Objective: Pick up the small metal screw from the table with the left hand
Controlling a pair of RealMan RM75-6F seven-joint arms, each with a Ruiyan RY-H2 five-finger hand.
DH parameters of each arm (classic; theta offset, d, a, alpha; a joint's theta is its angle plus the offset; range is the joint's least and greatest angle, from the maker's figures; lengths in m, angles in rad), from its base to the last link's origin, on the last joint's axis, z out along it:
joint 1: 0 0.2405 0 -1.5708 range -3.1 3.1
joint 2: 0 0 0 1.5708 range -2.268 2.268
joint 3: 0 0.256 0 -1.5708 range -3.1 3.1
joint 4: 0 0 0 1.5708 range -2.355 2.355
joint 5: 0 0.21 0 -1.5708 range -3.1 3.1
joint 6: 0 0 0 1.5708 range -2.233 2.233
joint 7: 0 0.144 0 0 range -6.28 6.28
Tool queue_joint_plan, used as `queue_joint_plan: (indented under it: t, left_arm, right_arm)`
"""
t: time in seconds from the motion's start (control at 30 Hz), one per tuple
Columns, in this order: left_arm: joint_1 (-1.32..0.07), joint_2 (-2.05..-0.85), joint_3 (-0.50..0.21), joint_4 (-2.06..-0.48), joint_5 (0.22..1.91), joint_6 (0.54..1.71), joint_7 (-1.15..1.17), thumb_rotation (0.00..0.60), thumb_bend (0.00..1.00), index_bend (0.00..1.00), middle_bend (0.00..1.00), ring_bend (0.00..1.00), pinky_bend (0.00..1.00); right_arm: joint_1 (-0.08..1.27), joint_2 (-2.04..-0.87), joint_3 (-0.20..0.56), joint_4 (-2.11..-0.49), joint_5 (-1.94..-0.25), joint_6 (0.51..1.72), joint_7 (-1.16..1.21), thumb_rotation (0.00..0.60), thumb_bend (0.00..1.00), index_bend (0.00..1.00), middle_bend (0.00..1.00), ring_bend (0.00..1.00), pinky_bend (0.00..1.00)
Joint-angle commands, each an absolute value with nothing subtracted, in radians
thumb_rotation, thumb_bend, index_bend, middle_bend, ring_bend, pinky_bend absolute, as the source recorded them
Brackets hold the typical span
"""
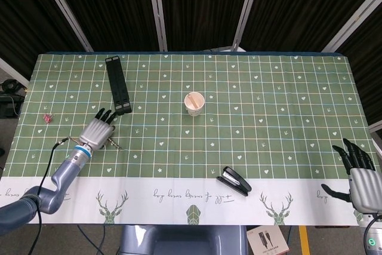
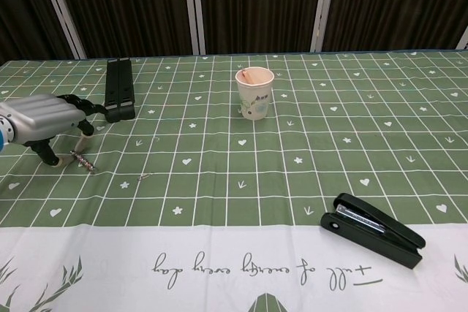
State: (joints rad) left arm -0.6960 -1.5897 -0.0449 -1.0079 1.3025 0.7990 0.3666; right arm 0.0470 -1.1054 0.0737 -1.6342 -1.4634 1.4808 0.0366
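In the head view, the left hand (image 1: 98, 131) lay low over the green checked tablecloth (image 1: 268, 117), back upward, its fingers (image 1: 105, 114) spread a little and pointing toward the far edge. The small metal screw (image 1: 114, 144) lay on the cloth just beside the hand's thumb side, at the tips of the thumb and a finger, which were closing on it. A black bar (image 1: 118, 85) lay just beyond the fingertips. A paper cup (image 1: 194, 103) stood well to the right of the fingers, and a black stapler (image 1: 233, 181) lay nearer the white printed border. The right hand (image 1: 360, 178) hung off the table's near right corner, fingers apart and holding nothing.

In the chest view, the left hand (image 2: 42, 120) hovered just above the cloth with its fingers (image 2: 82, 107) curved downward and parted, the screw's end between thumb and finger. The screw (image 2: 82, 161) lay flat on the cloth under and slightly ahead of the thumb tip, close to it; whether they touched could not be told. The bar (image 2: 118, 88) lay behind the fingers, the cup (image 2: 254, 93) and stapler (image 2: 371, 229) well off to their right.
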Motion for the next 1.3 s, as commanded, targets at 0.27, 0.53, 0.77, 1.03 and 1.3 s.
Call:
queue_joint_plan:
  t: [0.27,0.53,0.77,1.03,1.3]
  left_arm:
    - [-0.691,-1.571,-0.041,-1.038,1.315,0.824,0.364,0.600,0.41,0.59,0.00,0.00,0.00]
    - [-0.707,-1.502,-0.051,-1.133,1.350,0.879,0.431,0.600,0.41,0.60,0.00,0.00,0.00]
    - [-0.725,-1.441,-0.069,-1.240,1.365,0.914,0.496,0.600,0.41,0.61,0.00,0.00,0.00]
    - [-0.767,-1.404,-0.054,-1.296,1.493,0.983,0.619,0.600,0.41,0.61,0.00,0.00,0.00]
    - [-0.822,-1.420,0.024,-1.183,1.745,1.069,0.712,0.600,0.41,0.62,0.00,0.00,0.00]
  right_arm:
    - [0.047,-1.105,0.074,-1.634,-1.464,1.481,0.039,0.600,0.05,0.15,0.00,0.00,0.10]
    - [0.046,-1.104,0.075,-1.636,-1.460,1.479,0.038,0.600,0.05,0.15,0.00,0.00,0.10]
    - [0.046,-1.104,0.075,-1.635,-1.460,1.481,0.040,0.600,0.05,0.15,0.00,0.00,0.10]
    - [0.046,-1.103,0.075,-1.633,-1.463,1.481,0.043,0.600,0.05,0.15,0.00,0.00,0.10]
    - [0.046,-1.104,0.073,-1.633,-1.469,1.484,0.041,0.600,0.05,0.15,0.00,0.00,0.10]
